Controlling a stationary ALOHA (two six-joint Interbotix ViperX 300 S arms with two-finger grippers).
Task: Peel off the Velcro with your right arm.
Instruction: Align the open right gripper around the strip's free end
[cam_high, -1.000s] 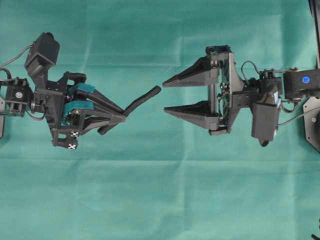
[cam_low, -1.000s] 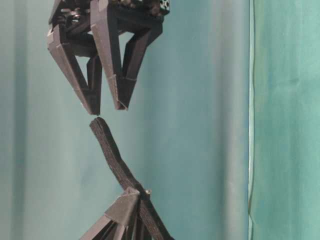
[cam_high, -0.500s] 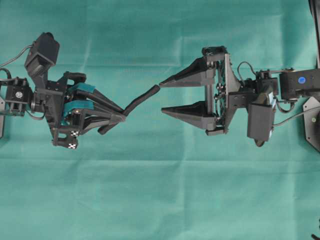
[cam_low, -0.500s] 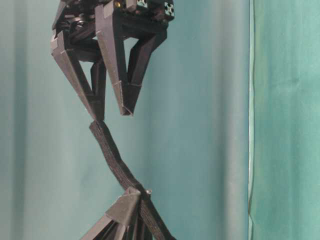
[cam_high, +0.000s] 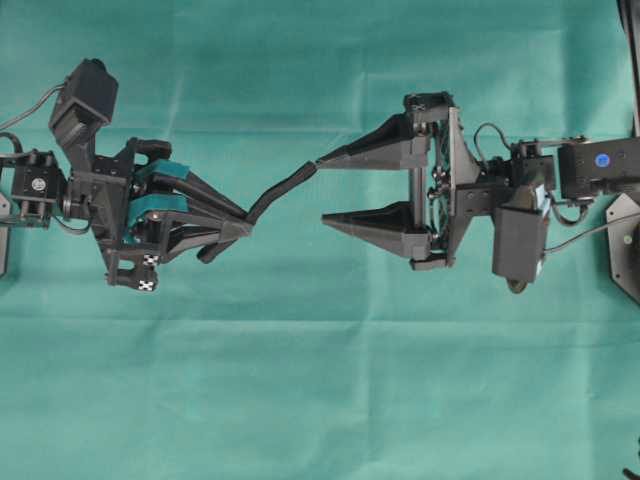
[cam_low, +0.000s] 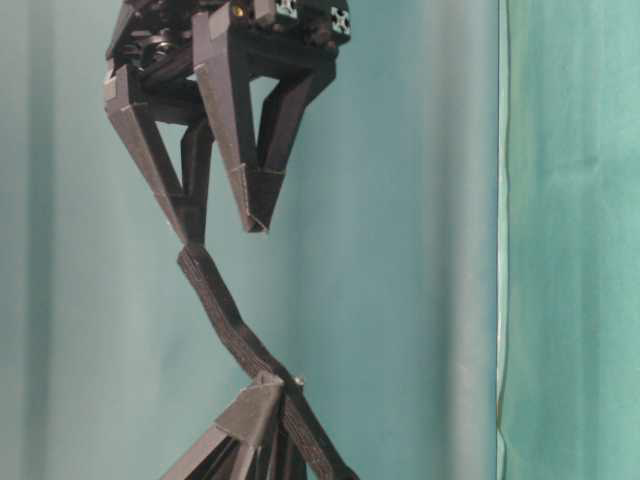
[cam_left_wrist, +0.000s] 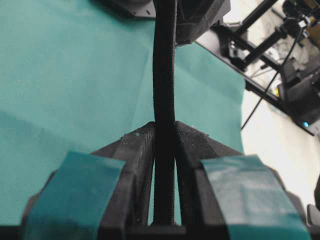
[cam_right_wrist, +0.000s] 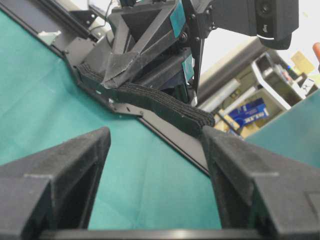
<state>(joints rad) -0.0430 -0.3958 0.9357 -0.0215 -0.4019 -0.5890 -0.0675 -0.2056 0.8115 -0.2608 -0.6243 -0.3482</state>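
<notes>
The Velcro is a thin black strip. My left gripper, with teal tape on its fingers, is shut on its lower part and holds it above the cloth. The strip's free end points up and right. My right gripper, with plain black wedge fingers, is open, and its far fingertip touches the strip's free end. The table-level view shows the right gripper above the Velcro and the left gripper. The left wrist view shows the Velcro pinched in my left gripper. In the right wrist view the Velcro ends at the right finger of my right gripper.
A green cloth covers the table. The right arm's link with a blue dot lies at the right edge. Beyond the table's rail there is shelf clutter, with a blue box.
My right gripper has moved left toward the Velcro, and one fingertip now meets the strip's free end. My left gripper has shifted slightly with the strip.
</notes>
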